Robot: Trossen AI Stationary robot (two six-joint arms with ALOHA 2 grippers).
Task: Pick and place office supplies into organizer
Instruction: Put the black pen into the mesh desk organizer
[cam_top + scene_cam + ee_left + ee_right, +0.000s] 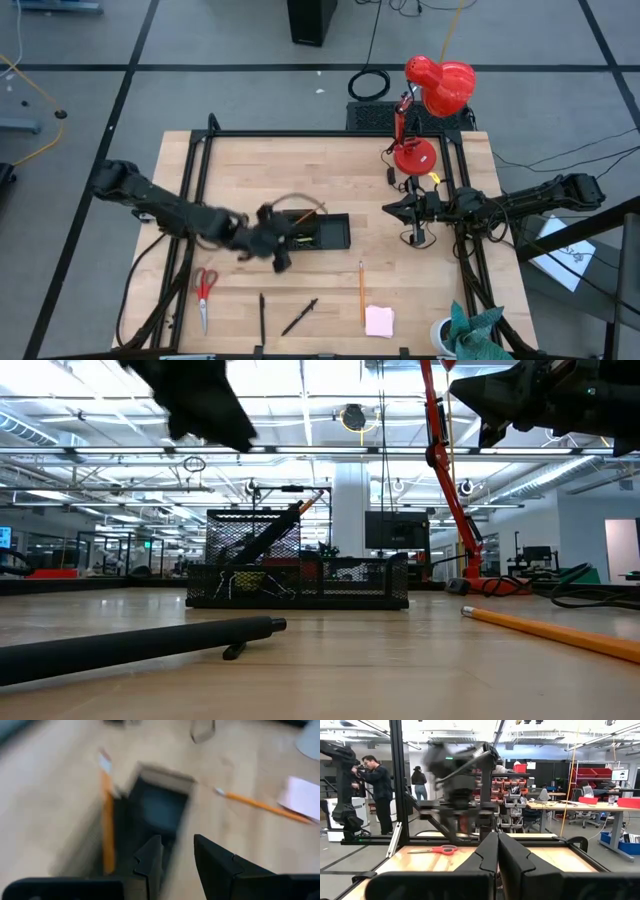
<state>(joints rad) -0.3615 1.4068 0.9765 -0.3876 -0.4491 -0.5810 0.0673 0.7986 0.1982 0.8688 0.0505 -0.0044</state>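
The black mesh organizer (322, 232) (300, 575) stands mid-table, with an orange pencil (302, 215) (107, 820) leaning in its taller compartment. My left gripper (272, 245) (175, 852) hovers blurred above the organizer's left end, open, with nothing between its fingers. On the near part of the table lie red-handled scissors (205, 288), two black pens (262, 318) (300, 316), a second orange pencil (361, 292) and a pink note pad (379, 320). My right gripper (392, 208) (497, 852) waits shut at the right, raised off the table.
A red desk lamp (432, 95) stands at the far right behind my right arm, with cables beside it. A white pot holding a teal plant (465, 333) sits at the near right corner. Black frame rails run along the table's edges.
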